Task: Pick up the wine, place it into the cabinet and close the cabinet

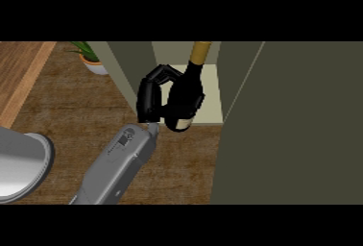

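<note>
At cabinet (pixel 132 67), left hand (pixel 150 96) round glossy dark wine bottle (pixel 188 91)

Heads up, you only get part of the wine (pixel 187 93): its neck runs off the top, and the robot hand (pixel 150 96) covers its left flank. The plant (pixel 88 54) gets chopped up there too. That grey rounded thing (pixel 21 163) is cut by the left edge, so you can't tell what it is.

The wine (pixel 186 96) sits tilted in the cabinet (pixel 127 67) opening, neck inward, base seemingly just above the shelf's front edge. The left hand (pixel 150 93) curls round its left side. On the counter (pixel 71 110), a potted plant (pixel 90 57) stands left of the cabinet. The open door (pixel 297 120) is on the right.
</note>
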Motion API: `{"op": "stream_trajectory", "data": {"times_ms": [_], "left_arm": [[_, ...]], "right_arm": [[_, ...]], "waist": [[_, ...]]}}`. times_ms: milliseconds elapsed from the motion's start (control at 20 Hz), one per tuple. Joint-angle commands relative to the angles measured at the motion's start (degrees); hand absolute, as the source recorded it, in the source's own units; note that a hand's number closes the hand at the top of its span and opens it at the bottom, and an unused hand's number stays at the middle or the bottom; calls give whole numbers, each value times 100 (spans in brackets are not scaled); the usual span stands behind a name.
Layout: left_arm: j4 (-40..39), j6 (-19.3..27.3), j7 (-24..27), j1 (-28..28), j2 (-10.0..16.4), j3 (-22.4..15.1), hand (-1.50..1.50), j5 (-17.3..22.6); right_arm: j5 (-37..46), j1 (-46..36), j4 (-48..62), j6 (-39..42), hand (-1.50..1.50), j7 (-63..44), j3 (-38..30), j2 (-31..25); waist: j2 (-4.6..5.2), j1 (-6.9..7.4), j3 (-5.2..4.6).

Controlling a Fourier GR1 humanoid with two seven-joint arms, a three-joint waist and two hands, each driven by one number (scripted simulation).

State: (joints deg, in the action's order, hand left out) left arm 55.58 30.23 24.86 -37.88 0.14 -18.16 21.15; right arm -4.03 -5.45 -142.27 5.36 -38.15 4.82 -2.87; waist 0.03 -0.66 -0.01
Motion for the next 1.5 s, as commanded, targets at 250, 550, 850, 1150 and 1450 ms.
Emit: {"op": "stream_trajectory", "data": {"times_ms": [250, 550, 850, 1150, 1450], "left_arm": [[-707, -316, -168, -459, -13, 359, 150, 281], [-1759, -496, 278, -1023, -13, 688, 150, 230], [-2591, -459, 538, -1923, 75, 950, 150, 216], [-3313, -1, 1214, -2337, -12, 1075, 150, 367], [-4054, -447, 1464, -2716, 89, 1485, 150, 334]], "right_arm": [[-882, 322, -792, 159, -150, -282, -494, -176], [-866, 148, -346, 246, -150, -26, -525, -123], [-471, 245, -344, 167, -150, 151, -156, 87], [-166, 241, -313, 142, -150, 146, 192, 187], [-201, 10, -98, 98, -150, 140, 151, 195]], "waist": [[-1, -36, 3], [20, -46, 2], [35, -102, 2], [58, -195, -1], [84, -190, -2]]}}
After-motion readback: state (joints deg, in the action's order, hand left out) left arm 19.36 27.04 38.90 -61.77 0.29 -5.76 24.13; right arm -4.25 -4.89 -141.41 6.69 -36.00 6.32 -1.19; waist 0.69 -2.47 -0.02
